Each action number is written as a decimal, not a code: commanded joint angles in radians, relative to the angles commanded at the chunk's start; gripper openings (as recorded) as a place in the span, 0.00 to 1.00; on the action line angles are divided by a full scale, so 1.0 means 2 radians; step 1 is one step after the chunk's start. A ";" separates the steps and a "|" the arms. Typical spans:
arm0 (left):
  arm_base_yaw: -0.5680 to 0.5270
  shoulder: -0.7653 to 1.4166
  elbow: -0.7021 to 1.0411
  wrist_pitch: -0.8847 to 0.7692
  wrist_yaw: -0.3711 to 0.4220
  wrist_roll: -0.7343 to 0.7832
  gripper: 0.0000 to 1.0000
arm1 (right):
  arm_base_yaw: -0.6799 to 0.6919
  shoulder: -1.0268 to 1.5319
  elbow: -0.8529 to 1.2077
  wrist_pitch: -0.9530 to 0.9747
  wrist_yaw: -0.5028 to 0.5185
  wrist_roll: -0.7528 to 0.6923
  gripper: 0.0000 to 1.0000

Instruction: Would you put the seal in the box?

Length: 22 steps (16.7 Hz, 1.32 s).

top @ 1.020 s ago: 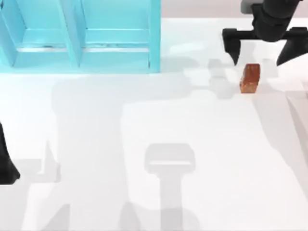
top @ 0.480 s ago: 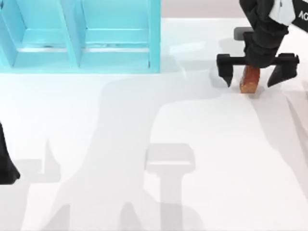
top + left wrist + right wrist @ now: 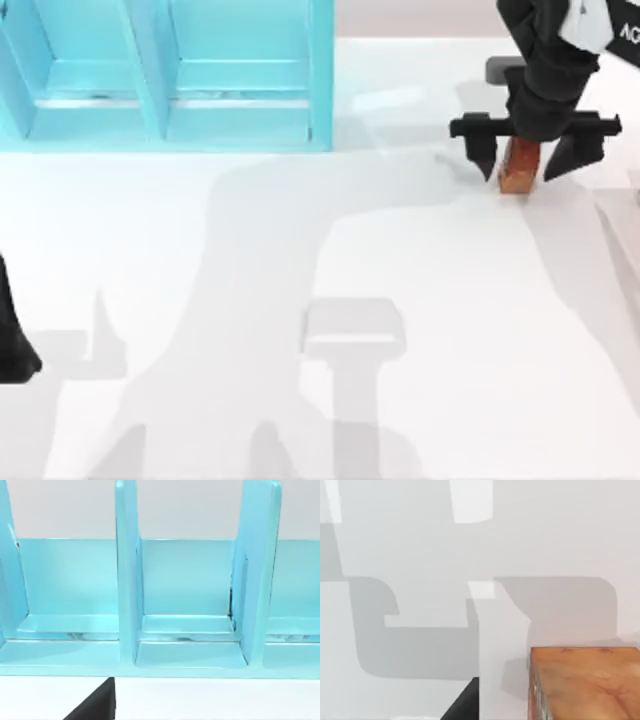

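The seal point(image 3: 517, 174), a small red-brown block with a lighter lower end, stands on the white table at the far right. My right gripper point(image 3: 526, 158) hangs over it, open, one finger on each side of the seal and a gap on both. In the right wrist view the seal point(image 3: 585, 682) looms close, and a dark fingertip point(image 3: 466, 703) pokes in beside it. The box point(image 3: 322, 80) is a light blue open case with upright dividers at the far left of the table; the left wrist view faces its compartments point(image 3: 187, 595). My left arm point(image 3: 14, 340) stays parked at the left edge.
The white table point(image 3: 300, 240) stretches wide and bare between the box and the seal, crossed by grey arm shadows. The right arm's body point(image 3: 550, 40) rises over the far right corner.
My right gripper has come forward and down over the seal, and its fingers have drawn a little closer to the block's sides. The left arm has not moved.
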 joint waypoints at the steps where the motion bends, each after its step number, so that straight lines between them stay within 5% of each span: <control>1: 0.000 0.000 0.000 0.000 0.000 0.000 1.00 | 0.000 0.000 0.000 0.000 0.000 0.000 0.47; 7: 0.000 0.000 0.000 0.000 0.000 0.000 1.00 | 0.000 0.000 0.000 0.000 0.000 0.000 0.02; 17: 0.000 0.000 0.000 0.000 0.000 0.000 1.00 | -0.001 0.000 0.001 -0.001 0.000 0.000 0.00; 22: 0.000 0.000 0.000 0.000 0.000 0.000 1.00 | 0.000 0.025 0.086 -0.072 0.000 0.000 0.00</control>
